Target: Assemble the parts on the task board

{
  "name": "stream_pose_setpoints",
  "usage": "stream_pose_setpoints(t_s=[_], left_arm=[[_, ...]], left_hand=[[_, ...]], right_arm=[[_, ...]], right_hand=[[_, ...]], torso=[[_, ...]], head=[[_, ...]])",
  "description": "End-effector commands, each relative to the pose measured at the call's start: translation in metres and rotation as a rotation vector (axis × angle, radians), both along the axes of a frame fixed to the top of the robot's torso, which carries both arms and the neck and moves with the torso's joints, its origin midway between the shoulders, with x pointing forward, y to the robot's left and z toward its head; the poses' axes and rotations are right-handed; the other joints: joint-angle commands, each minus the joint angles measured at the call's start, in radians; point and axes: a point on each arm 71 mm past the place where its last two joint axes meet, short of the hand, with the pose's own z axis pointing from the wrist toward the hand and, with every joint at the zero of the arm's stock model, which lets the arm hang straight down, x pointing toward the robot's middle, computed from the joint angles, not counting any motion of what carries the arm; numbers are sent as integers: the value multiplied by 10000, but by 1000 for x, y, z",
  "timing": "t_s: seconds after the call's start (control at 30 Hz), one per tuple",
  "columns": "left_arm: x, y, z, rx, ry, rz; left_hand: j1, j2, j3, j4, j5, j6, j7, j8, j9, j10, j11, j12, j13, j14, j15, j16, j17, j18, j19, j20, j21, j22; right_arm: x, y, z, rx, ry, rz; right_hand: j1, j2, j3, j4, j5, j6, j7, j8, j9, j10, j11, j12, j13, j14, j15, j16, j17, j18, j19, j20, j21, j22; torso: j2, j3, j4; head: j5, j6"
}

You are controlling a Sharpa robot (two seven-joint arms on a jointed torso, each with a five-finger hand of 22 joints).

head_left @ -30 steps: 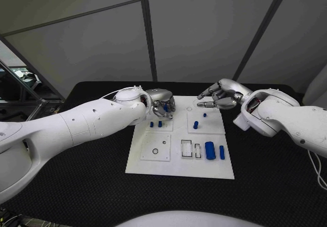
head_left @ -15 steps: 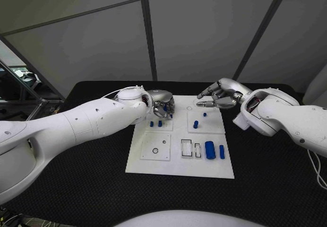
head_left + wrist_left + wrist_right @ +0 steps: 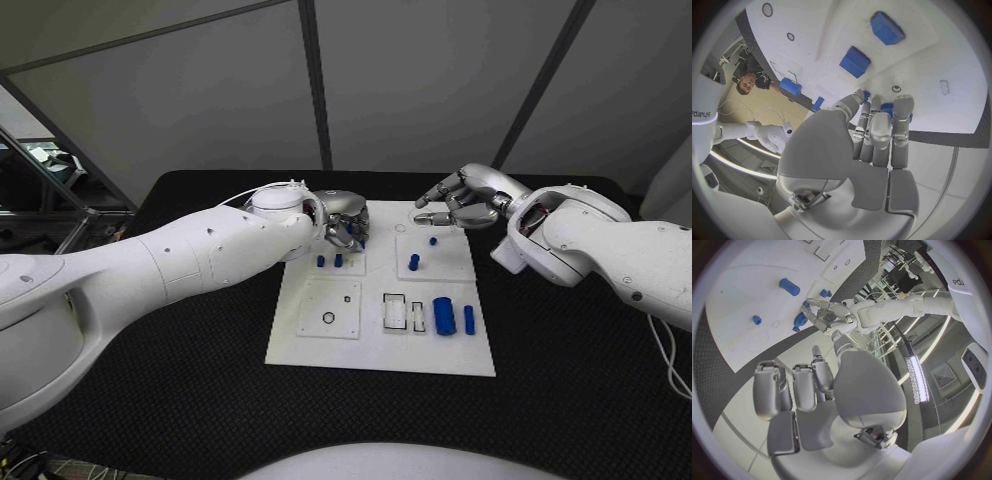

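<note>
While the task board [image 3: 382, 330] lay mid-table, white, the blue parts were seen spread over it: two short pegs [image 3: 329, 262] standing side by side in the far-left panel, one peg [image 3: 414, 264] in the far-right panel with a tiny stud [image 3: 433, 242] just beyond it, and a fat cylinder [image 3: 446, 317] plus a slim bar [image 3: 470, 321] lying in the near-right area, long axes running near-to-far. Two outlined slots [image 3: 404, 314] sat just left of the cylinder, apparently unfilled.

The left hand [image 3: 342, 220] was held low over the far-left corner of the board, just beyond the two pegs. In the left wrist view its fingertips [image 3: 902, 107] were bunched close together with something blue [image 3: 887, 107] showing at them; whether a part was actually pinched or merely lay behind the fingers could not be told.

The right hand [image 3: 464, 205] hovered over the far-right part of the board, fingers curled loosely w/ gaps between them, nothing seen in it.

Judged from this: the left hand was nearer the peg panel, the pegs lying toward the robot from its fingertips, so the next placement there would prob. fall to that hand.
</note>
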Motion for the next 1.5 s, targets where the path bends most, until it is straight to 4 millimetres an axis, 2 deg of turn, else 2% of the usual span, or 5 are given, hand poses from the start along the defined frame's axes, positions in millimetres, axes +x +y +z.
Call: stream_pose_setpoints(t_s=[0.03,0.47,0.7,0.93,1.5], left_arm=[[0,-2,-2,126,142,-95],[1,-2,-6,251,316,-27],[2,-1,-6,282,336,8],[0,-1,-2,-253,-49,-88],[-9,15,16,-1347,-530,86]], left_hand=[[-43,114,75,-15,-18,95,10,24,-26,108,-1,73,-19,82,3,103,80,-230,91,8,121,109],[-30,195,162,-55,16,18,72,-47,-146,135,17,101,-63,97,12,254,144,-254,120,5,311,306],[486,485,637,-484,-181,325,61,61,-226,378,-38,236,-74,190,-64,519,327,-308,257,-55,765,758],[445,430,1103,-783,-129,424,80,-44,-382,416,-13,153,-185,237,-45,575,286,-349,282,-56,1127,1124],[230,314,1228,-864,-159,521,96,-91,-461,489,-15,130,-238,288,-45,633,289,-383,357,-51,1364,1364]], right_arm=[[0,2,2,50,-43,103],[0,2,1,40,-20,131],[-1,2,1,34,-8,140],[-1,2,2,41,-17,146],[-1,0,2,50,-62,97]], right_hand=[[-61,33,-37,-32,57,54,6,-63,-15,42,15,47,-3,421,-58,-29,7,64,52,-72,-49,595],[-57,45,-31,-38,60,58,6,-62,-14,43,15,49,-2,421,-59,-31,5,64,53,-73,-50,596],[-57,45,-31,-38,60,58,6,-62,-14,43,15,49,-2,421,-59,-31,5,64,53,-73,-50,596],[-57,45,-31,-38,60,58,6,-62,-14,43,15,49,-2,421,-59,-31,5,64,53,-73,-50,596],[-57,45,-31,-38,60,58,6,-62,-14,43,15,49,-2,421,-59,-31,5,64,53,-73,-50,596]], torso=[[-6,1,-7],[-2,6,-8],[-8,3,11],[-10,-7,16],[-36,-7,45]], head=[[11,6],[-22,2],[-37,-9],[-24,-8],[20,42]])
